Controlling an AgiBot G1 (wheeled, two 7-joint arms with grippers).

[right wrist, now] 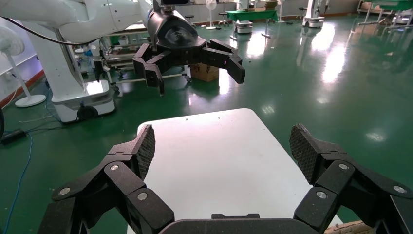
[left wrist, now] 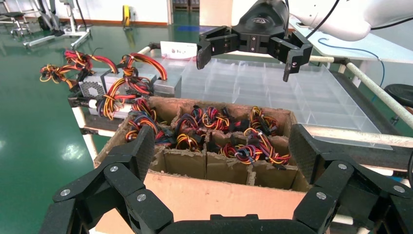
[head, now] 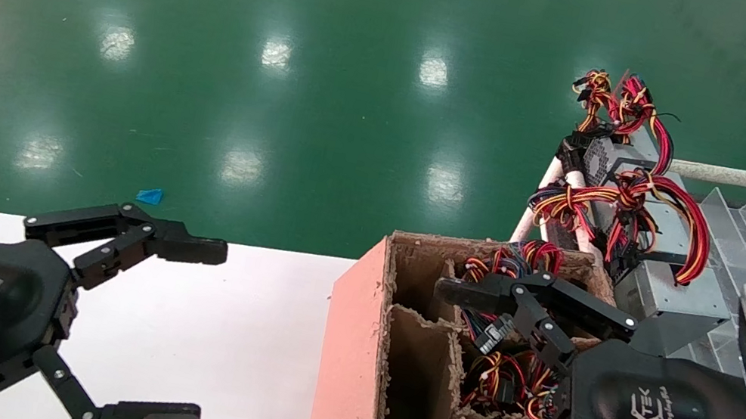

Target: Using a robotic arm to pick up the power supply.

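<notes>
In the head view, the glossy black right gripper [head: 439, 379], marked "TEK" in white, hangs spread wide over the rough, pink-sided cardboard divider box [head: 354, 360], while the matching left gripper [head: 178, 333], also released, sits over the smooth white table [head: 227, 337] beside that box. The left wrist view shows the silver-grey power supply [left wrist: 100, 84], mesh-sided, lying just behind the box, its red, yellow and black wires [left wrist: 78, 63] looping loose. The right wrist view looks from the box across the rounded white table [right wrist: 219, 156] between textured finger pads [right wrist: 146, 148].
</notes>
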